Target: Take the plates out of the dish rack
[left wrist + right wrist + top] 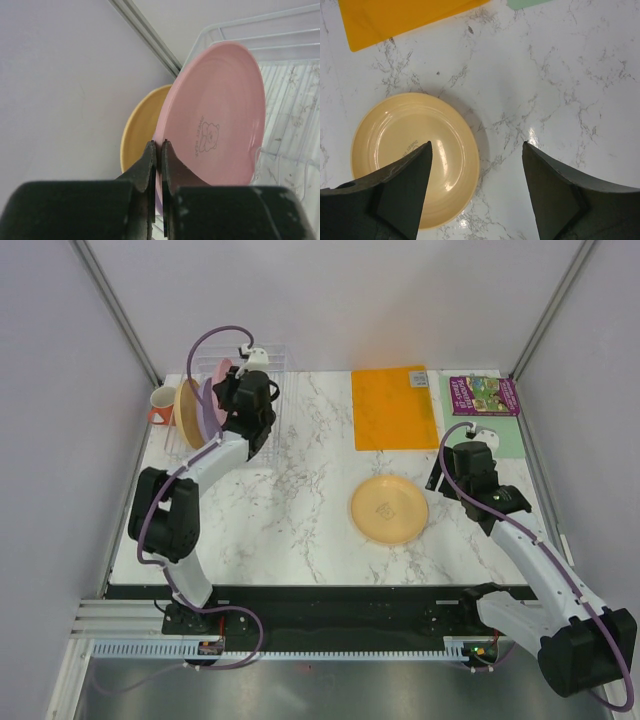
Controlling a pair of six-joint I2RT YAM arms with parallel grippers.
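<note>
The clear dish rack [278, 368] stands at the table's far left; its wire slots also show in the left wrist view [285, 35]. A yellow-orange plate [186, 412], a purple plate [208, 405] and a pink plate [222, 370] stand on edge in it. My left gripper [243, 392] is shut [159, 143] on the near rim of the pink plate [220, 115], with the yellow-orange plate [137, 130] behind it. Another yellow-orange plate [389, 510] lies flat on the table. My right gripper [477, 143] hangs open and empty above that plate's right edge [410, 150], and also shows in the top view [456, 476].
An orange mug [161, 405] stands left of the rack. A flat orange mat [395, 407] lies at the back middle and shows in the right wrist view [395, 15]. A picture book [484, 395] on a green sheet [520, 445] lies at the back right.
</note>
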